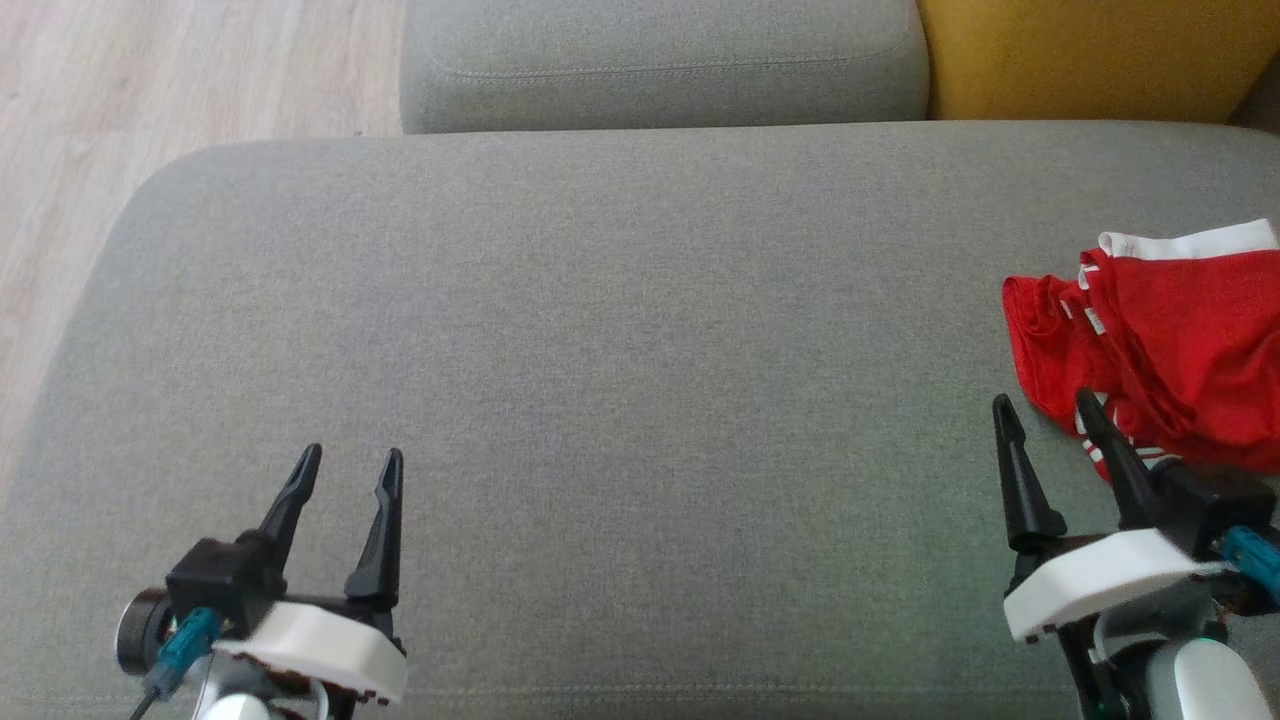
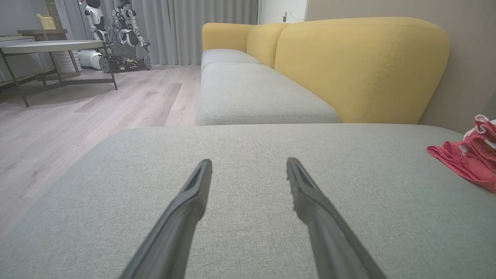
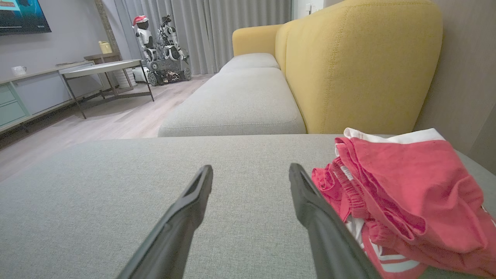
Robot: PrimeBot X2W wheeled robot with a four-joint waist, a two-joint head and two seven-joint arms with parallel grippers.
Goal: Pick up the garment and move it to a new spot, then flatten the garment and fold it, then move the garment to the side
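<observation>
Head view shows the red garment (image 1: 1170, 340) bunched at the right edge of the grey sofa seat (image 1: 640, 330). The frame cuts part of it off, and its white band (image 1: 1190, 243) lies on the far side. The right end effector (image 1: 1042, 400) sits just beside it, fingers apart and empty. Its outer finger overlaps the heap's near hem, though contact cannot be told. Most of the cloth lies at about 1 to 2 o'clock from those tips. The left end effector (image 1: 352, 452), also spread and empty, is well apart from the garment, which lies near its 3 o'clock. The crumpled heap shows no clear long axis. The right arm is the nearer, so the pickup likely needs only a short reach toward 2 o'clock and down onto the nearest folds.
</observation>
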